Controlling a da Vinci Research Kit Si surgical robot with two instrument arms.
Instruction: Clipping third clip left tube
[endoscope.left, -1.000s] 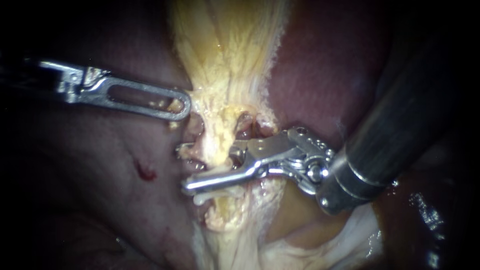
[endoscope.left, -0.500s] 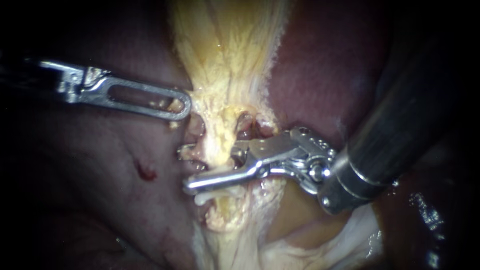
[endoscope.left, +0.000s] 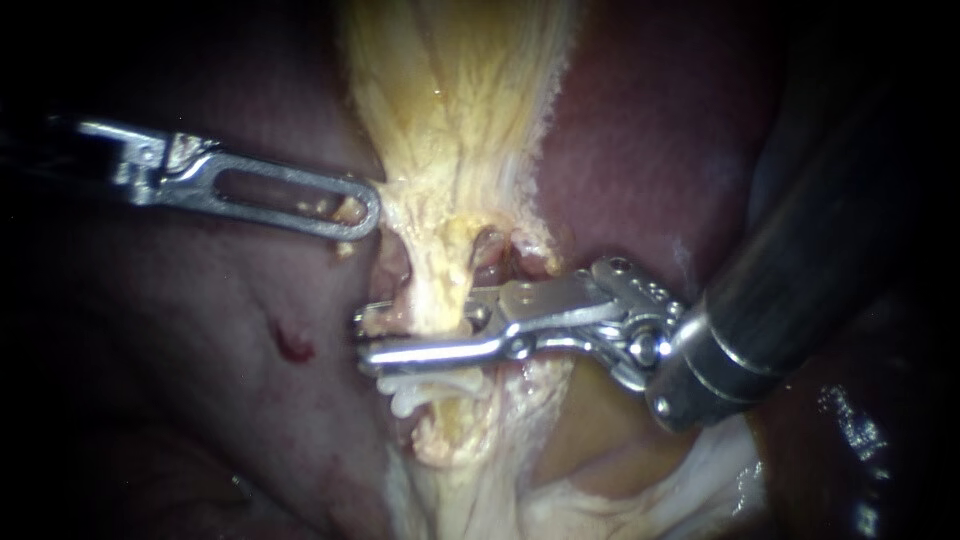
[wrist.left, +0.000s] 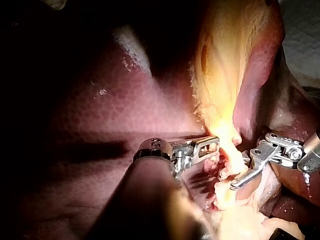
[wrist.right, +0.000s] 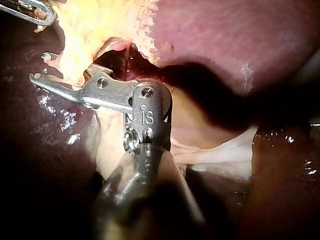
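My right instrument (endoscope.left: 362, 338) lies across the tube (endoscope.left: 440, 300), jaws closed on it from both sides. A white clip (endoscope.left: 420, 388) sits just below; my left instrument (endoscope.left: 365, 215) bars the approach above. Bare liver (endoscope.left: 200, 400) beside them stands clear.

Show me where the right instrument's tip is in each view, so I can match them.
Endoscope view: tip of the right instrument lies mid-picture, astride the yellow tissue strand.
Left wrist view: beyond the strand, facing the left instrument.
Right wrist view: its own tip, astride the strand.
Shared landmark: the strand.
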